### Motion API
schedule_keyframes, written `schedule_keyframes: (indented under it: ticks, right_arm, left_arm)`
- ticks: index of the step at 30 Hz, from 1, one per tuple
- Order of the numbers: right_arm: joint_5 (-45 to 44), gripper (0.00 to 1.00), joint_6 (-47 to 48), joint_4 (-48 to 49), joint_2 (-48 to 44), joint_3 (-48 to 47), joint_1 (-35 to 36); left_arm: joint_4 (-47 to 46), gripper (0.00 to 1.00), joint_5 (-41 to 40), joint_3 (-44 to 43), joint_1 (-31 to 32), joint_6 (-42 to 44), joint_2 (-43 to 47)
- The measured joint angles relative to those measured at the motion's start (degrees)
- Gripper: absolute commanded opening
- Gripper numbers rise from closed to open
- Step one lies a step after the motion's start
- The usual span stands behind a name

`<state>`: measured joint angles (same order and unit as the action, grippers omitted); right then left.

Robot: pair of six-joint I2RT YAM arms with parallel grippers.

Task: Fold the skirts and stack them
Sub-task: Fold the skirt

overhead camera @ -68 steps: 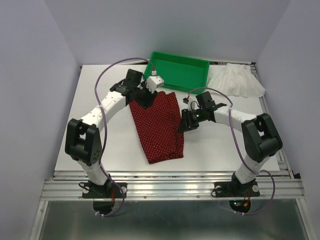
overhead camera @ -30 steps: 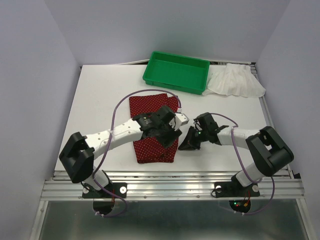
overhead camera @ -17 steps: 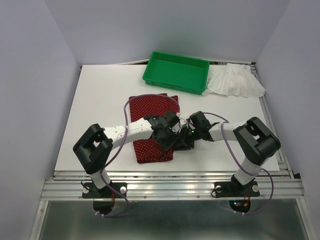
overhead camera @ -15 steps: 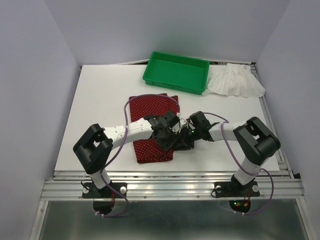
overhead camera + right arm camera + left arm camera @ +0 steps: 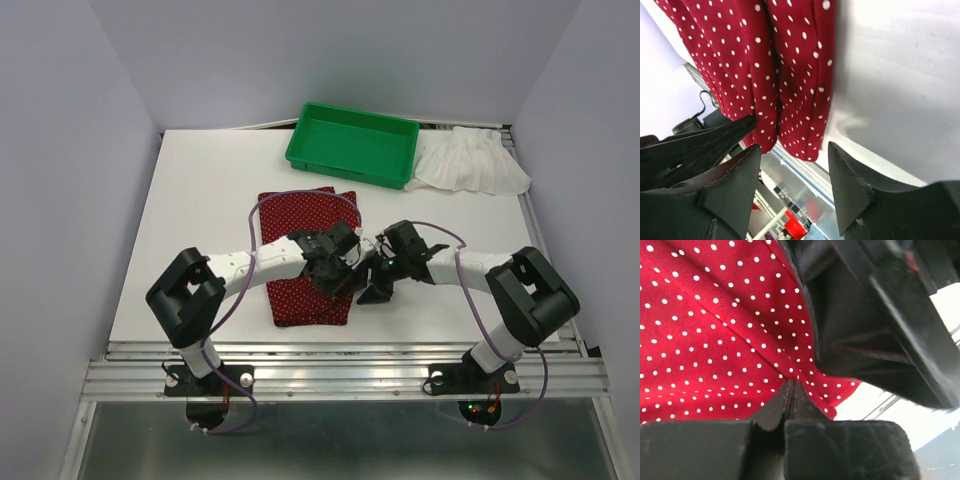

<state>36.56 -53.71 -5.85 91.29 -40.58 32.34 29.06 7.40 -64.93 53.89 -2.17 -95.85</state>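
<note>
The dark red dotted skirt (image 5: 297,218) lies folded in a rectangle in the middle of the table, and also shows in the wrist views (image 5: 715,315) (image 5: 790,55). My left gripper (image 5: 344,268) rests on its near right part, jaws shut (image 5: 791,386), tips pressed on the cloth with no fabric visible between them. My right gripper (image 5: 373,291) hovers just right of the skirt's near right corner, open (image 5: 792,155), with nothing between its fingers. The white ruffled skirt (image 5: 472,160) lies crumpled at the far right corner.
A green plastic tray (image 5: 352,158) stands at the back, left of the white skirt. The two grippers crowd each other closely; the right one's black body (image 5: 875,330) fills the upper right of the left wrist view. The table's front edge and metal rail (image 5: 340,352) lie just beyond the skirt's near end.
The left arm moved toward me over the skirt, then its jaws shut. The right gripper opened and moved toward me, off the skirt's edge.
</note>
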Motion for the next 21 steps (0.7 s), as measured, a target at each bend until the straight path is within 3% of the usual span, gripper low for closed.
schedule_keyframes:
  ticks: [5, 12, 21]
  right_arm:
    - [0.1, 0.44, -1.4, 1.0, 0.5, 1.1, 0.0]
    - [1.1, 0.04, -1.1, 4.2, 8.4, -0.5, 0.0]
    - [0.6, 0.01, -0.8, 5.6, 11.3, -3.2, 0.6]
  left_arm:
    - [0.0, 0.00, 0.3, 0.0, 0.0, 0.0, 0.0]
    - [0.5, 0.00, 0.3, 0.0, 0.0, 0.1, 0.0]
    - [2.4, 0.00, 1.7, -1.7, 0.0, 0.6, 4.2]
